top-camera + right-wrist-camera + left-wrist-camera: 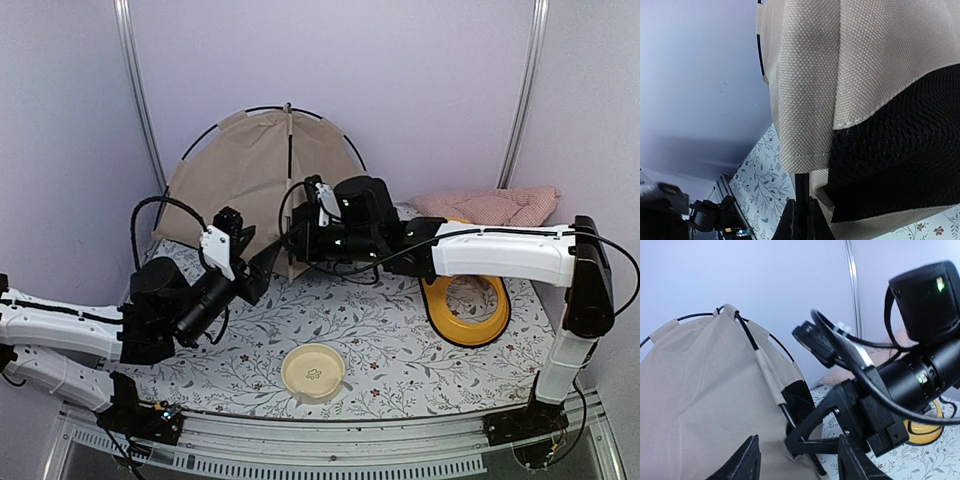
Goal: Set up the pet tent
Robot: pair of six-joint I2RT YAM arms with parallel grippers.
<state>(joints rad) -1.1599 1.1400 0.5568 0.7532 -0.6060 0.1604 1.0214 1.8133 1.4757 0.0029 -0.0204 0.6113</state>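
The pet tent [230, 170] stands at the back of the tabletop [400, 345], left of centre, close to the rear wall. Its beige panels are fanned into a half dome under thin black poles [747, 332]. The right arm reaches across from the right, and its end effector [293, 240] sits at the tent's front lower edge. In the right wrist view the fingers [790, 222] are drawn narrow around a black pole, with beige fabric and black mesh just above them. The left end effector [799, 462] hovers just left of that spot with its fingers spread wide and nothing gripped, pointing at the tent's lower edge. A yellow feeder tray [440, 318] and a pink checked cushion [490, 205] lie to the right, and a cream bowl [313, 372] sits near the front.
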